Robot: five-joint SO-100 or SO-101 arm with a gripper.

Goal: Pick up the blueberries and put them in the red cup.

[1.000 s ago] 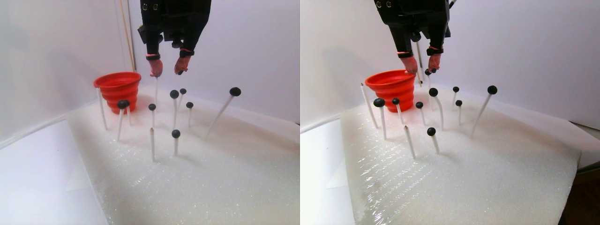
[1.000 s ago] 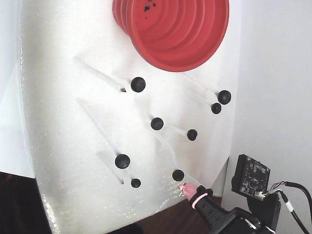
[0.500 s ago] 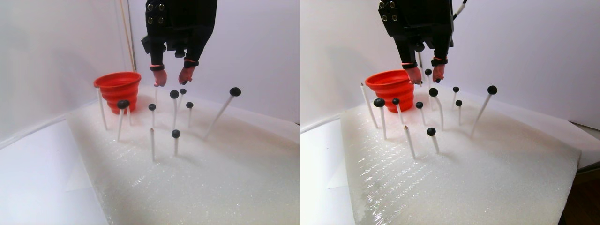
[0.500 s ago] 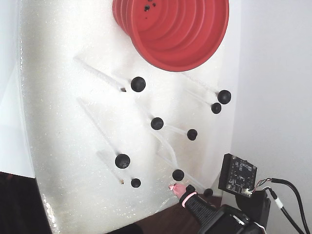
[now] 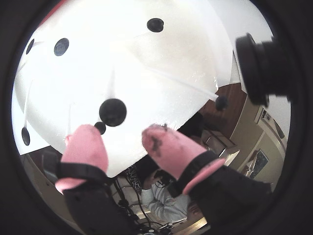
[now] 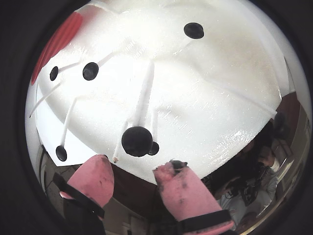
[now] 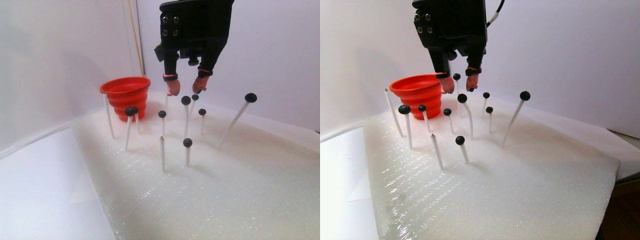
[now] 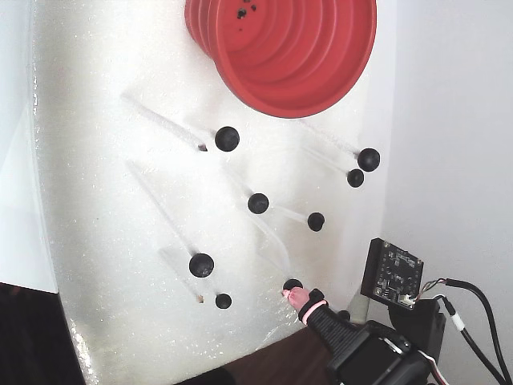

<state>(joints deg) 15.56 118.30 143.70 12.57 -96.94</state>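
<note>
Gripper: the black arm's gripper (image 7: 186, 89), its fingertips (image 5: 87, 147) capped in pink, hangs with a moderate gap between the jaws and nothing between them, in the stereo pair view just above a ball on a white stick.
Blueberries: dark balls (image 7: 186, 100) sit atop thin white sticks (image 7: 162, 152) planted in the foam sheet (image 7: 240, 190); in a wrist view one large ball (image 6: 137, 141) lies just ahead of the fingertips.
Red cup: the red cup (image 7: 126, 95) stands at the foam's far left corner in the stereo pair view, near the gripper; dark specks dot its bottom in the fixed view.
</note>
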